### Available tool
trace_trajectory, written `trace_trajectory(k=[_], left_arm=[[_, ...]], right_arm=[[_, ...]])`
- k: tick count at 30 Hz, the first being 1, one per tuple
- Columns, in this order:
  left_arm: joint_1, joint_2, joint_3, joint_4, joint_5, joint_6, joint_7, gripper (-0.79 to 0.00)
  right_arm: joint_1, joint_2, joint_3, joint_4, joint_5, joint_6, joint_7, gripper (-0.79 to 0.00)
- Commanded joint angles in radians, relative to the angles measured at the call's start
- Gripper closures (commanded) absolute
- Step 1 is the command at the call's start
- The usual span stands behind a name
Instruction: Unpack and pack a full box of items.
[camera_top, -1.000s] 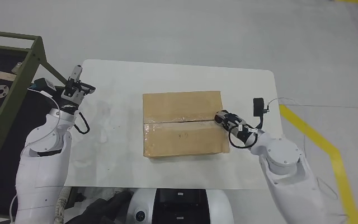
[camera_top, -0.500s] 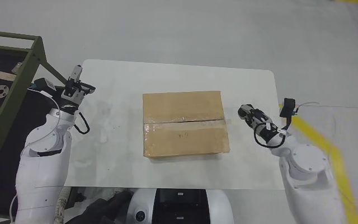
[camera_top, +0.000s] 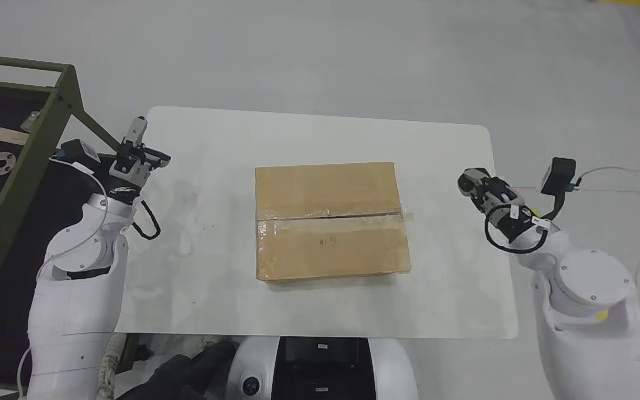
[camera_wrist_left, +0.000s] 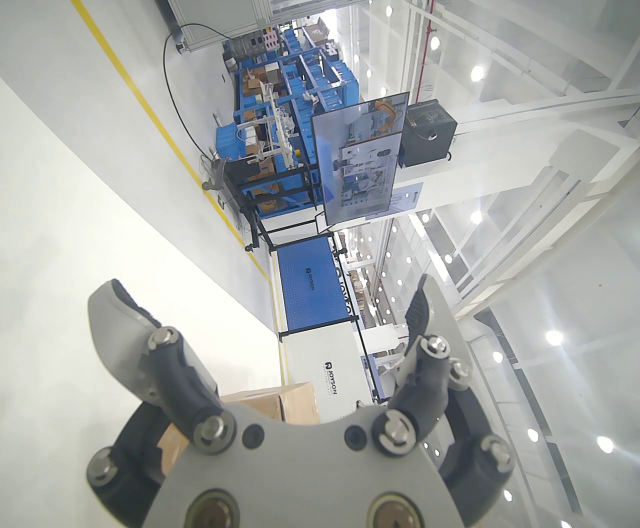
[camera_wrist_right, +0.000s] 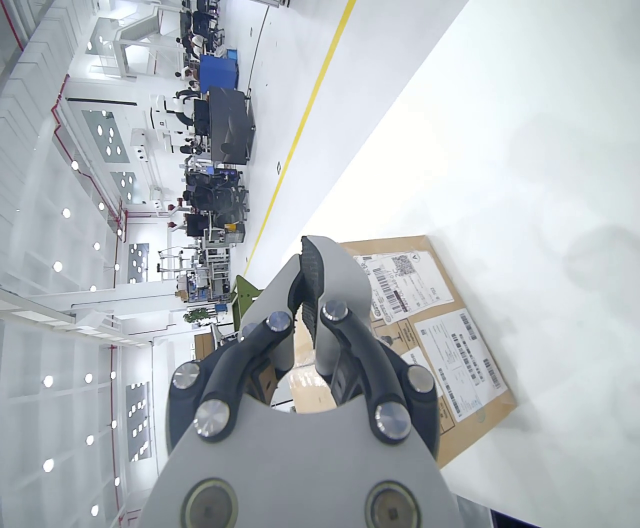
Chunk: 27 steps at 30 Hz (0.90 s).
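From my seat I have the cardboard box (camera_top: 330, 222) sitting closed in the middle of the white table (camera_top: 200, 290), flaps down, with a strip of clear tape (camera_top: 300, 226) running left to right along the seam on its top. My right gripper (camera_top: 468, 181) is over bare table to the right of the box, close to the table's right edge and clearly apart from the cardboard. In the right wrist view that gripper (camera_wrist_right: 306, 260) has its two ribbed pads (camera_wrist_right: 312, 280) pressed together at the tips with nothing between them, and beyond it I see the box's (camera_wrist_right: 425, 320) side carrying several white shipping labels (camera_wrist_right: 400, 285). My left gripper (camera_top: 136, 130) is out at the far left corner of the table, well apart from the box. In the left wrist view it (camera_wrist_left: 267, 287) is spread wide, fingers (camera_wrist_left: 120, 310) far apart and holding nothing. A green metal rack (camera_top: 62, 95) stands off the table's left side, and a yellow floor line (camera_top: 565, 255) runs past on the right.
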Motion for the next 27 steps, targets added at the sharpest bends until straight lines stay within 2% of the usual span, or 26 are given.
trace_trajectory(k=[1, 4, 5, 6, 7, 8, 10, 11, 16, 19, 23, 27], left_arm=[[0.000, 0.000, 0.000, 0.000, 0.000, 0.000, 0.000, -0.785], [0.000, 0.000, 0.000, 0.000, 0.000, 0.000, 0.000, -0.785], [0.000, 0.000, 0.000, 0.000, 0.000, 0.000, 0.000, -0.785], [0.000, 0.000, 0.000, 0.000, 0.000, 0.000, 0.000, -0.785], [0.000, 0.000, 0.000, 0.000, 0.000, 0.000, 0.000, -0.785], [0.000, 0.000, 0.000, 0.000, 0.000, 0.000, 0.000, -0.785], [0.000, 0.000, 0.000, 0.000, 0.000, 0.000, 0.000, -0.784], [0.000, 0.000, 0.000, 0.000, 0.000, 0.000, 0.000, -0.785], [0.000, 0.000, 0.000, 0.000, 0.000, 0.000, 0.000, -0.785], [0.000, 0.000, 0.000, 0.000, 0.000, 0.000, 0.000, -0.784], [0.000, 0.000, 0.000, 0.000, 0.000, 0.000, 0.000, -0.784], [0.000, 0.000, 0.000, 0.000, 0.000, 0.000, 0.000, -0.784]], right_arm=[[0.002, 0.001, 0.002, -0.005, -0.004, 0.002, -0.002, 0.000], [0.006, 0.002, 0.009, -0.013, 0.000, -0.009, -0.010, 0.000], [0.007, 0.003, 0.011, -0.014, 0.002, -0.026, -0.004, -0.092], [0.007, 0.004, 0.015, -0.011, -0.010, -0.036, -0.002, -0.329], [0.006, 0.005, 0.017, -0.011, -0.019, -0.036, -0.004, -0.785], [0.007, 0.004, 0.015, -0.012, -0.011, -0.034, -0.004, -0.003], [0.006, 0.005, 0.017, -0.011, -0.021, -0.037, -0.004, -0.035], [0.006, 0.005, 0.017, -0.011, -0.020, -0.037, -0.004, -0.084], [0.006, 0.005, 0.017, -0.011, -0.019, -0.036, -0.004, -0.417], [0.006, 0.005, 0.017, -0.011, -0.019, -0.036, -0.004, -0.571], [0.006, 0.005, 0.017, -0.011, -0.019, -0.036, -0.004, -0.720], [0.006, 0.005, 0.017, -0.011, -0.019, -0.036, -0.004, -0.779]])
